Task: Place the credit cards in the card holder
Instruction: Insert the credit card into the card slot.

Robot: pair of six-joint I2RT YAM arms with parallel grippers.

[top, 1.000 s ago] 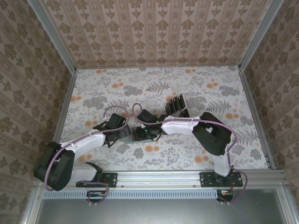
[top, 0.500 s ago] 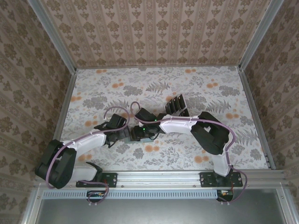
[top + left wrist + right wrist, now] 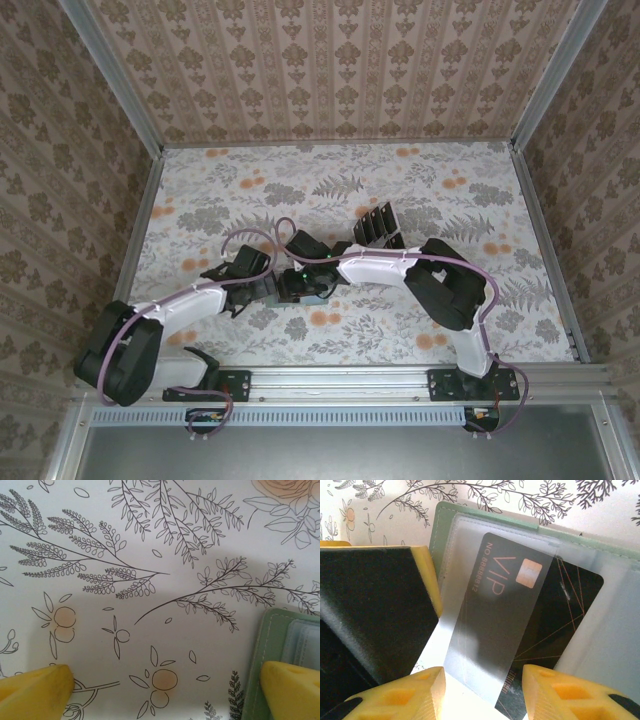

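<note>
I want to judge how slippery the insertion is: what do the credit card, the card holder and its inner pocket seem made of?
The credit card: glossy black plastic, apparently; copper print, light sheen.
The card holder: matte grey-green, probably faux leather; stitched edge.
The inner pocket: frosted translucent plastic film; card shows through hazily.
</note>
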